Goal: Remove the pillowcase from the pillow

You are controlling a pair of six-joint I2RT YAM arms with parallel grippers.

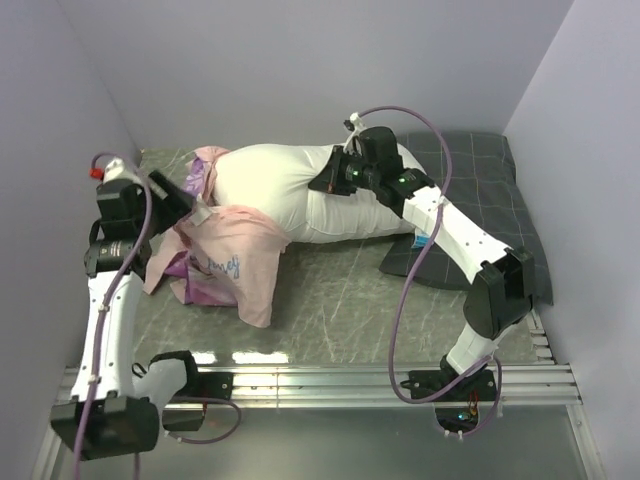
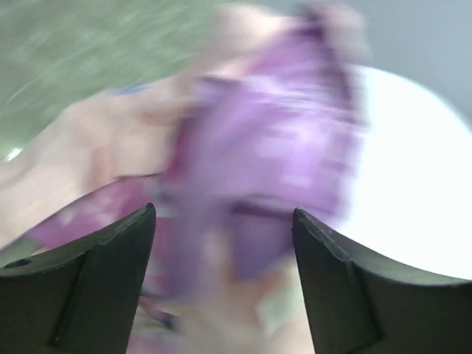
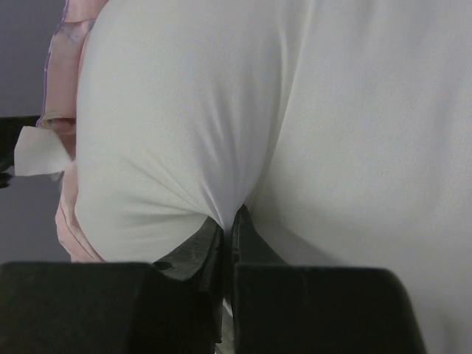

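White cloth of the pillow (image 3: 310, 110) is pinched in a fold by the right claw (image 3: 228, 221), whose jaws are closed on it, probably to anchor the pillow while the cover comes off. The left claw (image 2: 225, 221) stands wide, with the blurred purple pillowcase (image 2: 273, 147) between and beyond its jaws; no grip shows. In the top view the pillowcase covers only the pillow's end at nine o'clock and spills on the worktop (image 1: 350, 300) toward seven o'clock.

Lettering (image 1: 218, 265) on the pillowcase (image 1: 250, 240) can be read in part.
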